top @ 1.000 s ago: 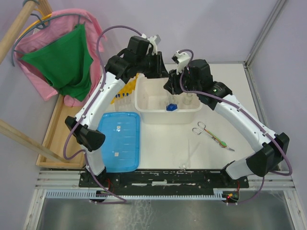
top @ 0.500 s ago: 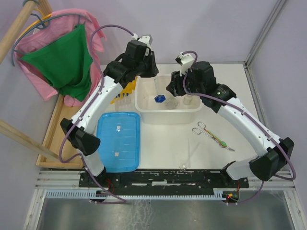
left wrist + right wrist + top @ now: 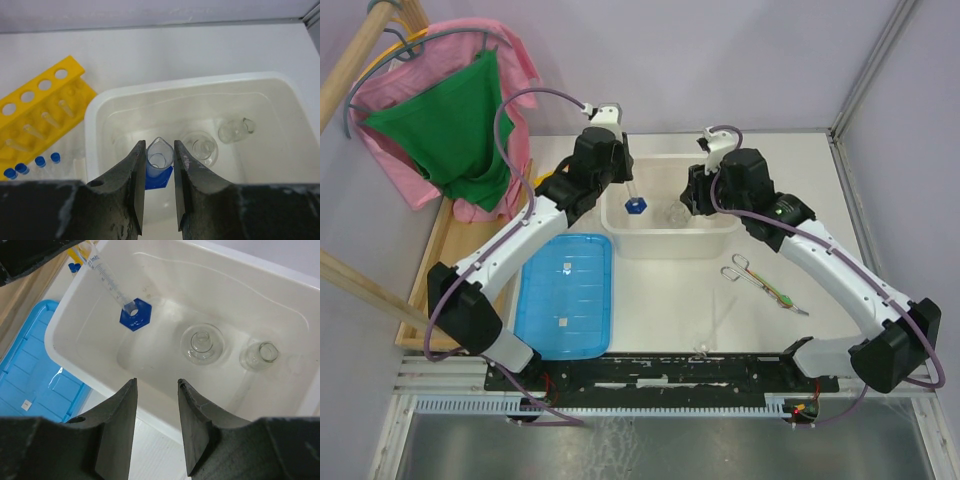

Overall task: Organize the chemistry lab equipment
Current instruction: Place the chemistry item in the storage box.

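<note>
One cylinder, gripped, is near the tub's left wall.

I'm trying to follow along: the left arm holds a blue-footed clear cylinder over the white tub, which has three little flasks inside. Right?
Not quite. The tub has two flasks inside, not three, as the right wrist view shows. The left gripper does hold the blue-footed cylinder over it.

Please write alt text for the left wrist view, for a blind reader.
The left gripper clamps a clear cylinder with a blue base above a white tub. Two glass flasks sit inside the tub; a yellow tube rack lies at the picture's left.
</note>
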Available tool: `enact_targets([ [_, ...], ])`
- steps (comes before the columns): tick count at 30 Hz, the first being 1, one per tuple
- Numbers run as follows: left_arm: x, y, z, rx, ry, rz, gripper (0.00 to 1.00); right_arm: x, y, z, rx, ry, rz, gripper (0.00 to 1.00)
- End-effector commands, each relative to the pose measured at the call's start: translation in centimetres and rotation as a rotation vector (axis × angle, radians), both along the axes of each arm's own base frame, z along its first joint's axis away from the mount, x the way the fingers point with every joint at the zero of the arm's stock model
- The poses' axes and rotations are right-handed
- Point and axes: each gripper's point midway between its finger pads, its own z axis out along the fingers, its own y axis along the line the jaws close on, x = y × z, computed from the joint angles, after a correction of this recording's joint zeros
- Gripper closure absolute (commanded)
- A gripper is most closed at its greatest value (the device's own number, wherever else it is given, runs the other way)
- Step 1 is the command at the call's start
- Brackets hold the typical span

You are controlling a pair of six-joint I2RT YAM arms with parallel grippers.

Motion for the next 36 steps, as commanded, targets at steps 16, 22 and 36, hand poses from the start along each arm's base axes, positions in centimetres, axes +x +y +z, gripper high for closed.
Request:
enact_targets([
  [16, 4.3, -2.4, -0.1, 0.006, -0.187, -0.02, 0.86, 0.7, 0.1, -0.2, 0.037, -0.013, -0.052, 0.54],
  [22, 5.1, -2.6, -2.5, 0.04, -0.164, -0.007, 0.87, 0.9, 0.1, -0.5, 0.014, -0.016, -0.044, 0.54],
  [36, 6.1, -3.0, -6.7, 0.069, -0.141, 0.013, 0.87, 2.1, 1.2, -0.9, -0.011, -0.017, 0.003, 0.54],
])
